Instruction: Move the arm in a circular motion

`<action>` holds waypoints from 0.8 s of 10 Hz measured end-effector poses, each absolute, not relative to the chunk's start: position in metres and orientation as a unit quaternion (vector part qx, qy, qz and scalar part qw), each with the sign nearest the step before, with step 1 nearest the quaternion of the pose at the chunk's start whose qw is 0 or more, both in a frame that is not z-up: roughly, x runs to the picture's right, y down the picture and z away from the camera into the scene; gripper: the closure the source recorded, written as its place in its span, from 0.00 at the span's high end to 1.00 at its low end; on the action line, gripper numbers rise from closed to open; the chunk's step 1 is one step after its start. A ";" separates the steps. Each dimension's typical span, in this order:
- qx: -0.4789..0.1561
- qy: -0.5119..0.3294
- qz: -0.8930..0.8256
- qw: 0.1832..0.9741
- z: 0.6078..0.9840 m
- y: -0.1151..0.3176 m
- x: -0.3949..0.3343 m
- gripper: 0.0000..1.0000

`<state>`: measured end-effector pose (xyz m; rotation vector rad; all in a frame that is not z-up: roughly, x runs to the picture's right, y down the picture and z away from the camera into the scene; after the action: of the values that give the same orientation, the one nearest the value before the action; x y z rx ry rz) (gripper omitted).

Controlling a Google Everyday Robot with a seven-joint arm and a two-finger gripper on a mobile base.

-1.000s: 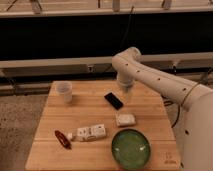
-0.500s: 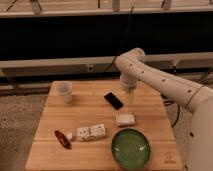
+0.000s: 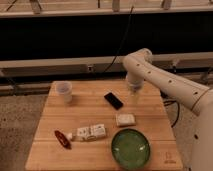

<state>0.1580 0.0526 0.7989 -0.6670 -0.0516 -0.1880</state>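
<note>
The arm point(image 3: 170, 85) is white and glossy, made of thick rounded segments with small dark dots. It reaches in from the right edge, bends at a bulbous joint point(image 3: 137, 61) above the table's far right side, and points down. Its slim pale end, the gripper point(image 3: 135, 94), hangs well above the wooden table point(image 3: 95, 112), to the right of a black phone point(image 3: 113, 100). It touches none of the things on the table.
On the table are a white cup point(image 3: 64, 91) at the far left, a small white packet point(image 3: 125, 119), a green bowl point(image 3: 130, 148) at the near right, a white bottle point(image 3: 90, 132) lying down and a red item point(image 3: 62, 138). Dark railings run behind.
The arm's bent joint and the gripper have swung a little to the right, further from the phone. The things on the table have not moved.
</note>
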 end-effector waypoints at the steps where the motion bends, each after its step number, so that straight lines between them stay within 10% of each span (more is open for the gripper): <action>1: -0.328 -0.022 -0.087 0.940 0.795 0.056 0.168 0.70; 8: -0.329 -0.015 -0.069 0.942 0.783 0.068 0.180 0.80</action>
<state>0.1804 0.0680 0.7826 -0.6718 -0.0315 -0.1403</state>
